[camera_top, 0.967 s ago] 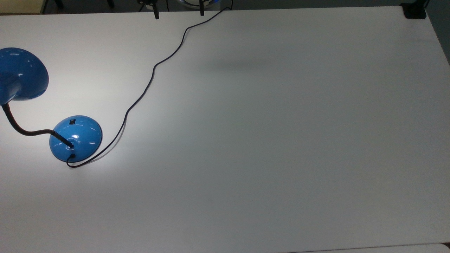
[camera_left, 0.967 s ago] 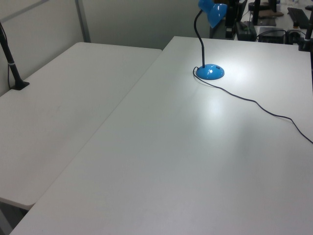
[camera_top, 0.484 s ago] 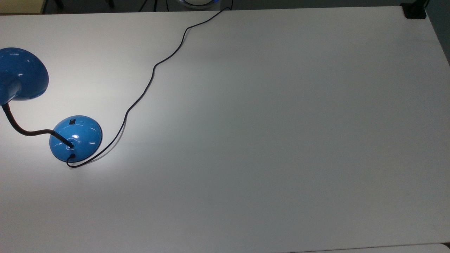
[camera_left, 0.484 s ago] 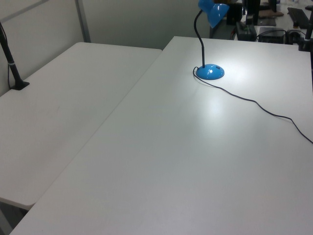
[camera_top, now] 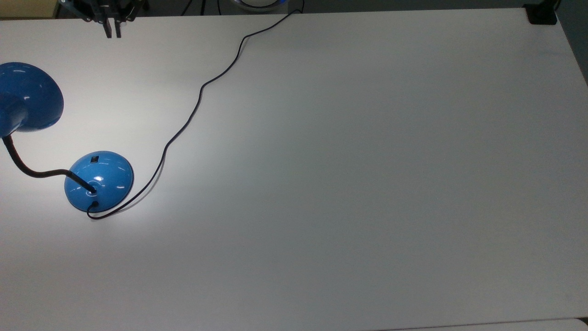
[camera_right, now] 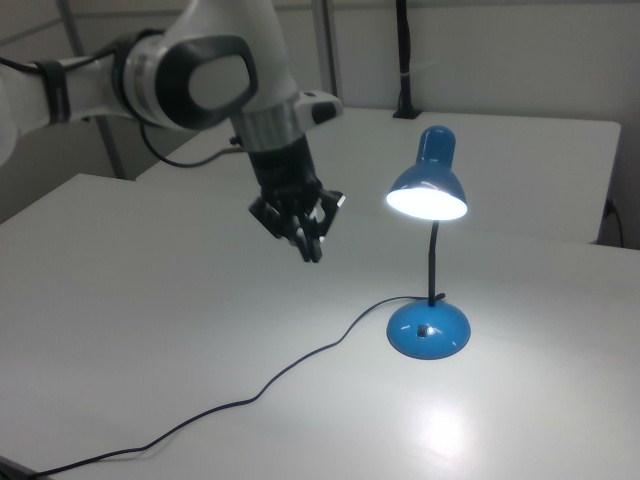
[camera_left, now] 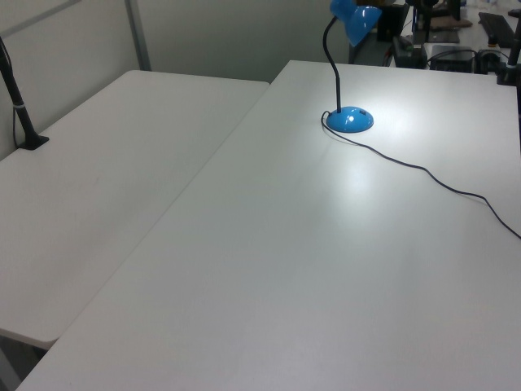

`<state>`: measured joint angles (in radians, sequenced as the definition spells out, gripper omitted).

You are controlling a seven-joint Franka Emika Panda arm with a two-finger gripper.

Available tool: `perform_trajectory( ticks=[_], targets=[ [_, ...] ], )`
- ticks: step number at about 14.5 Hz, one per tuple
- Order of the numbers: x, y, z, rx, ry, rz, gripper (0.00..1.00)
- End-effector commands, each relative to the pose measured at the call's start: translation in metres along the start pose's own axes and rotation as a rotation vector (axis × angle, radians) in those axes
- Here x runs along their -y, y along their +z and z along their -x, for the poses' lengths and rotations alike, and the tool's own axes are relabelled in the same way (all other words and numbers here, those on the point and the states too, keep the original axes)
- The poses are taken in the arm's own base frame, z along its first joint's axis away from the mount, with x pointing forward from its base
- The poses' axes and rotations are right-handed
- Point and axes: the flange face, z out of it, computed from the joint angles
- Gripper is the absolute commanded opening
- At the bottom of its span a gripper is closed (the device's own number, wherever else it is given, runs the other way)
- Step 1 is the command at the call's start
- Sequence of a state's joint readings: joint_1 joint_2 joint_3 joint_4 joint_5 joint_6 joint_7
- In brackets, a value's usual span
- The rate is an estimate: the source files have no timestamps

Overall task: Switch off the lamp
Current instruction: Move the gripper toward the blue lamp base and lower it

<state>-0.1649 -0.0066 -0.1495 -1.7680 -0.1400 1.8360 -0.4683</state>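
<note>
tool [camera_right: 311, 247] has shifted toward lit lamp [camera_right: 428, 250]; cord [camera_top: 197, 101] trails between.

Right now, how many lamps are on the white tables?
1. The lamp stands lit on the nearer table in the right view, with the hand up in the air toward the right view's left of its shade.

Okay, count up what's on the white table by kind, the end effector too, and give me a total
Blue lamp: 1
Black cord running from its base: 1
End effector, above the table: 1
Total: 3
</note>
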Motion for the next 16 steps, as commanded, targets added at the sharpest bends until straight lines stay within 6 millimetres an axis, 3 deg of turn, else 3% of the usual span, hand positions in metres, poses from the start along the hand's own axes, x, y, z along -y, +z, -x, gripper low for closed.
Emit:
perform_trajectory(
  ticks=[1, 5, 7, 10, 12, 16],
  targets=[
    [-0.019, 0.051, 0.008, -0.095, 0.005, 0.058, 0.00],
    [-0.043, 0.102, 0.001, -0.096, 0.035, 0.076, 0.00],
    [-0.060, 0.143, -0.006, -0.127, 0.054, 0.102, 0.00],
    [-0.067, 0.184, -0.021, -0.198, 0.069, 0.129, 0.00],
    [-0.069, 0.206, -0.028, -0.244, 0.100, 0.127, 0.00],
    [-0.057, 0.224, -0.044, -0.306, 0.142, 0.095, 0.00]
  ],
)
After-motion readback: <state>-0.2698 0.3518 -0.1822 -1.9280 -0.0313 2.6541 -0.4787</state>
